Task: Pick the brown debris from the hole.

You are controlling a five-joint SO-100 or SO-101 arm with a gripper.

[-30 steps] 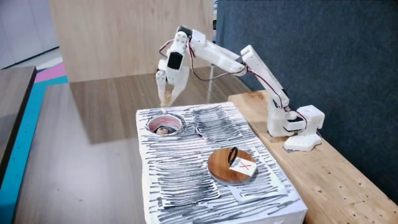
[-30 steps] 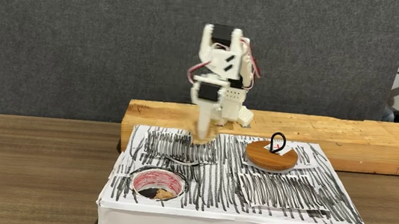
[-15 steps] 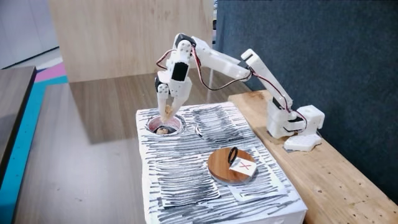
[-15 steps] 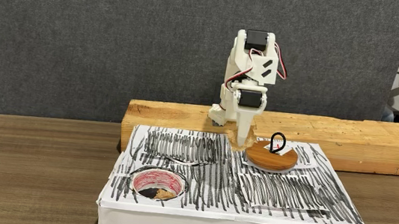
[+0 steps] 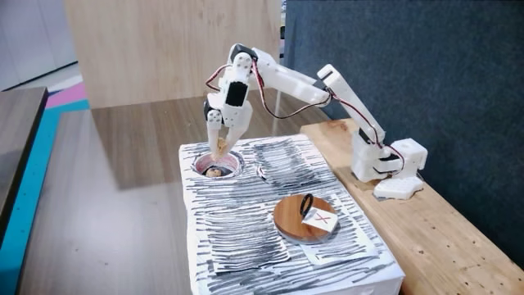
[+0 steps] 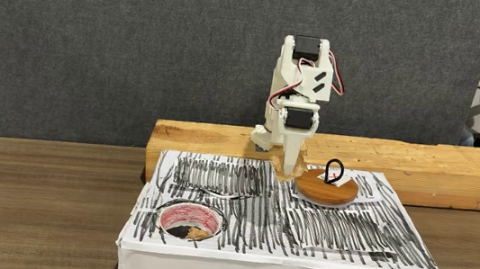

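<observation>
my end effector (image 5: 219, 153) hangs just above the hole (image 5: 217, 165) in one fixed view, tips pointing down and seemingly close together, though i cannot tell for sure. some brown debris (image 6: 195, 233) lies at the bottom of the hole, toward its front-right wall. i judge i should carry the tan piece in my tips clear of the hole and release it.

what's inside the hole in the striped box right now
Inside the hole lies some brown debris, a small tan lump against the reddish inner wall, with a dark patch beside it. The near rim hides the rest of the bottom. In a fixed view the gripper hangs at the opening.
</observation>
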